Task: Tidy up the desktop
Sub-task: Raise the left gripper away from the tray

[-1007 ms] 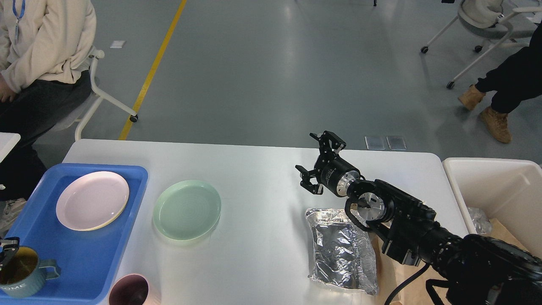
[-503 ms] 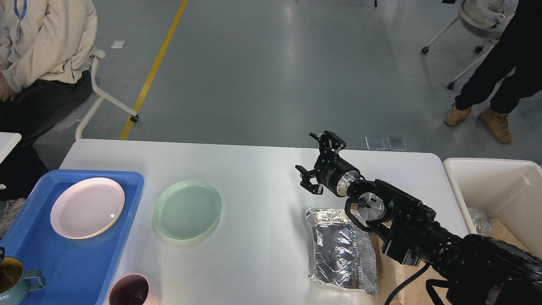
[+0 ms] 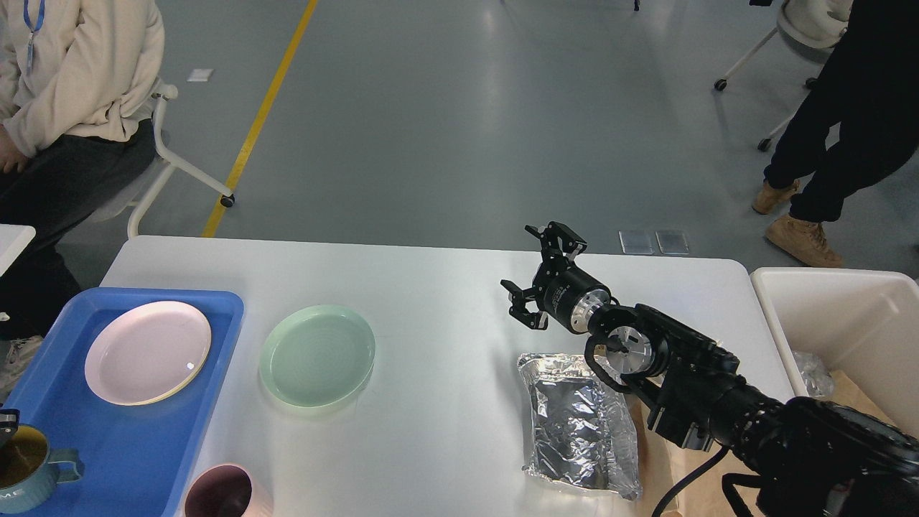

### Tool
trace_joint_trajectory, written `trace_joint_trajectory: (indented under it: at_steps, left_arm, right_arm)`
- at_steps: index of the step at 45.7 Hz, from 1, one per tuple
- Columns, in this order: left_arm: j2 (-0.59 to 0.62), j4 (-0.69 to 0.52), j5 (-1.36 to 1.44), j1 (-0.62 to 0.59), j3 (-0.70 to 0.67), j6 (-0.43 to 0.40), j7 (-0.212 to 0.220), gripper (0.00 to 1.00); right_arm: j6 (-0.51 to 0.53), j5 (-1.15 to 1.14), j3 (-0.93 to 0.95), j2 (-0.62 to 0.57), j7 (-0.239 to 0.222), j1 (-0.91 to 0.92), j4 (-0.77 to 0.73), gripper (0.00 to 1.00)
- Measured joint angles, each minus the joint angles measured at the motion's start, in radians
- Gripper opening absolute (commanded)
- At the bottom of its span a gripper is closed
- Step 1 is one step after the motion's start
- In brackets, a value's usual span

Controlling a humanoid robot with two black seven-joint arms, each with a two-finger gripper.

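The white desktop (image 3: 445, 287) fills the lower view. On its left lies a blue tray (image 3: 136, 445) holding a pink plate (image 3: 147, 352) and a teal mug (image 3: 29, 470) at the view's corner. A green plate (image 3: 317, 355) rests on the table beside the tray, and a dark pink cup (image 3: 219, 495) stands at the front edge. A crumpled silver foil bag (image 3: 574, 424) lies to the right. My right gripper (image 3: 528, 269) hovers open beyond the bag, holding nothing. Only a dark tip of my left gripper (image 3: 6, 420) shows above the mug.
A cream-white bin (image 3: 833, 287) stands off the table's right end with foil and brown paper inside. Brown paper (image 3: 678, 467) lies under my right arm. A person (image 3: 72, 86) sits at far left; another (image 3: 833, 136) stands at far right.
The blue tray with the pink plate has slid slightly left and toward me, and the mug has shifted left. The person at right has stepped nearer. My right arm has stayed still.
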Motion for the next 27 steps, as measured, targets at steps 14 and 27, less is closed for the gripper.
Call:
trace_joint_trajectory:
  at_steps: [14,27]
  left_arm:
    - [-0.002,-0.003,0.000,-0.037,0.019,0.000,-0.001,0.39]
    - [-0.002,-0.007,0.000,-0.045,0.032,0.000,0.000,0.55]
  right_arm:
    - [0.000,0.000,0.000,0.000,0.000,0.000,0.000,1.00]
    - [0.000,0.000,0.000,0.000,0.000,0.000,0.000,1.00]
